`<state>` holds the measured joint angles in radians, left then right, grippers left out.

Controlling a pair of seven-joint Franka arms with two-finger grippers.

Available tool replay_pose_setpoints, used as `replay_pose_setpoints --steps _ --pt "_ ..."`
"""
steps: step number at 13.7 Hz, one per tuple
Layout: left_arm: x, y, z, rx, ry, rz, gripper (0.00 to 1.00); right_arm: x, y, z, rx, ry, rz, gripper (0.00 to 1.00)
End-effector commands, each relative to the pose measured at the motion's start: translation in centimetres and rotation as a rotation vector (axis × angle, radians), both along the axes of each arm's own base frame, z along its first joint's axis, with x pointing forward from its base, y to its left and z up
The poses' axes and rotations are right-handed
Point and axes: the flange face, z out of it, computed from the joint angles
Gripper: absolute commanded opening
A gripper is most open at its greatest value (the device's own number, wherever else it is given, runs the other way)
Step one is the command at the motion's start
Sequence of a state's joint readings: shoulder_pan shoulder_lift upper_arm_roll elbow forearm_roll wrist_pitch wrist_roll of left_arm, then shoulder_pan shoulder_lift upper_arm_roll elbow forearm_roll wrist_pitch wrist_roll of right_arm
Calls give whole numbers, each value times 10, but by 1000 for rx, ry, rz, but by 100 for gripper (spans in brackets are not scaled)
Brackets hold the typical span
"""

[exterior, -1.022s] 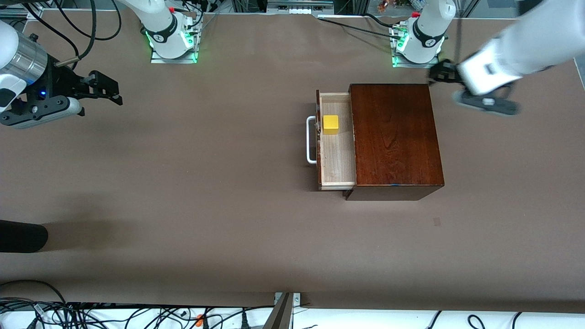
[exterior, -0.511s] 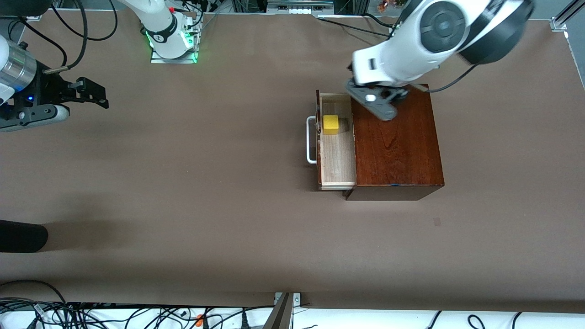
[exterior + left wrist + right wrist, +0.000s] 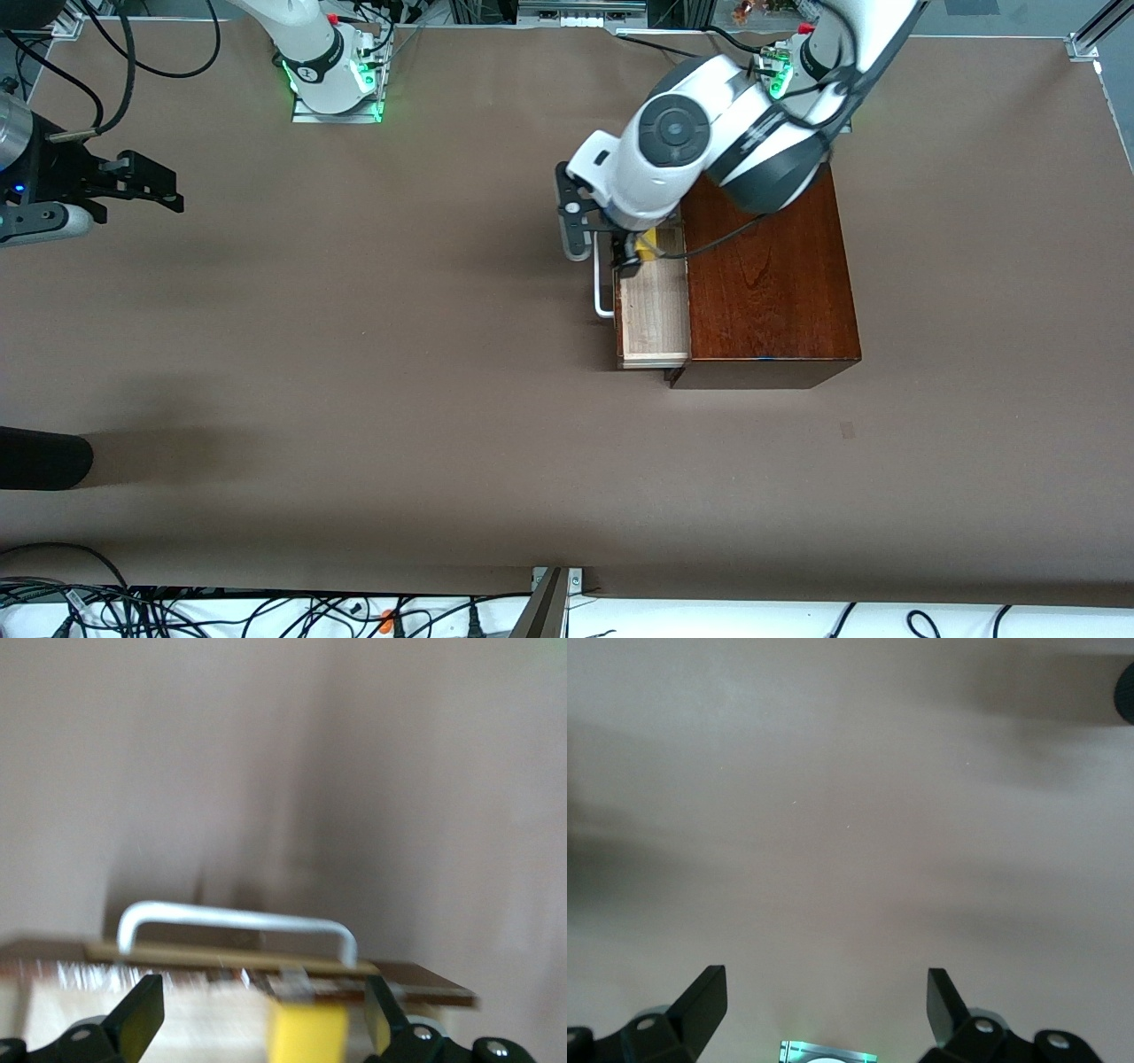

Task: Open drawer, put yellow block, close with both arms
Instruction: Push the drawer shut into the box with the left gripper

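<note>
Front view: yellow block (image 3: 648, 245) lying in open drawer (image 3: 654, 310), half hidden now under left pincer (image 3: 620, 252), swung in from off the box's end within the last second. Fingers spread wide, gripping nothing. Closing push likely next. Right pincer (image 3: 146, 182) open, empty, waiting over bench (image 3: 354, 354).

Even overhead light in the front view, sharp focus. Soft shadows fall on the table (image 3: 354, 354). Glossy sheen on the wooden box (image 3: 766, 283). Left wrist view is motion-blurred: drawer (image 3: 177, 1010) and yellow block (image 3: 306, 1035) smeared. Right wrist view soft, dim patches.
</note>
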<state>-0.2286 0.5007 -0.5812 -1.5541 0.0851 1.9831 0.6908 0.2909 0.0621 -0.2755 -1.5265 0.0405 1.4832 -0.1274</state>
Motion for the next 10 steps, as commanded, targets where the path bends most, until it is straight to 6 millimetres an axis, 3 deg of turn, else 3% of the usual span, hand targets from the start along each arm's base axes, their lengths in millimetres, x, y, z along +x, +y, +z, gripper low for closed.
replay_pose_setpoints --steps 1,3,7,10 --pt "-12 -50 -28 -41 -135 -162 100 2 0 6 -9 -21 3 100" --pt "-17 -63 -55 -12 -197 -227 100 2 -2 6 -10 -26 0 100" --pt "-11 -42 -109 37 -111 -212 100 4 0 2 -16 -22 5 100" --pt "-3 -20 -112 109 -61 -198 100 6 1 3 -14 -34 6 100"
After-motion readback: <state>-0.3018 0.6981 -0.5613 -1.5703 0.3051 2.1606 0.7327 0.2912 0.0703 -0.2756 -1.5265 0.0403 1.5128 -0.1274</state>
